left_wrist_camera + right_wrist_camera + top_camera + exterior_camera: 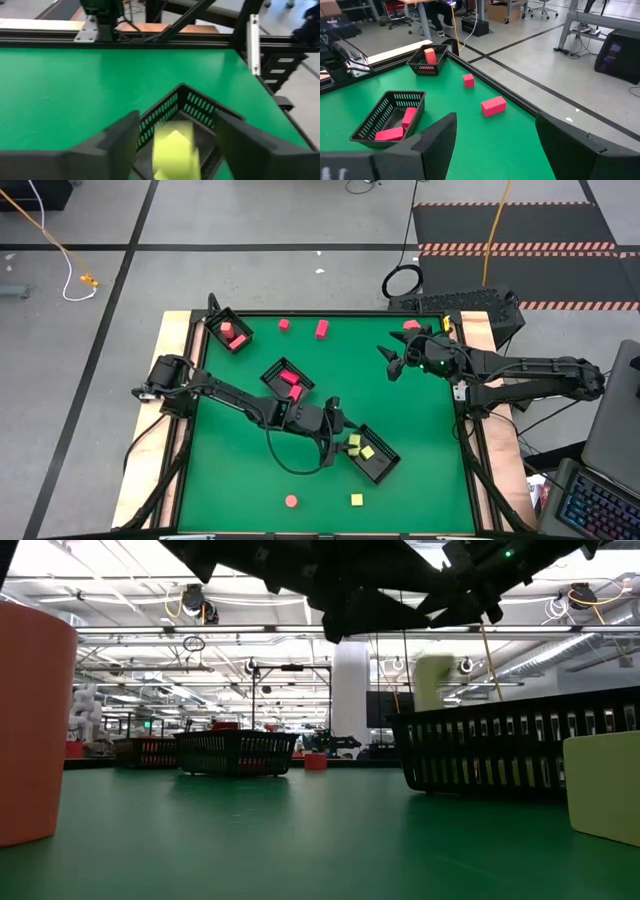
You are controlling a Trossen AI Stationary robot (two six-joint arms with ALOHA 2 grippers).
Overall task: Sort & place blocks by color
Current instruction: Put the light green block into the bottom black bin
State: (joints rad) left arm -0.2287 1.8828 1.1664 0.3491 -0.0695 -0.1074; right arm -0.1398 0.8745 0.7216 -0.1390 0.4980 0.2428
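**Yellow block going into the near tray**

Green tabletop [420,450] carries three black trays. Nearest lie a loose red round [291,501] and a yellow cube [357,500]. Just beyond, the left gripper [340,442] hangs over the yellow tray [378,465], fingers spread, a yellow block [172,150] between them apparently released. Best lift straight up, clear of the wall. Farther off, two trays [288,378] [230,330] hold red bars; loose reds [321,329] lie at the far edge. The right gripper [390,362] waits open, far right.
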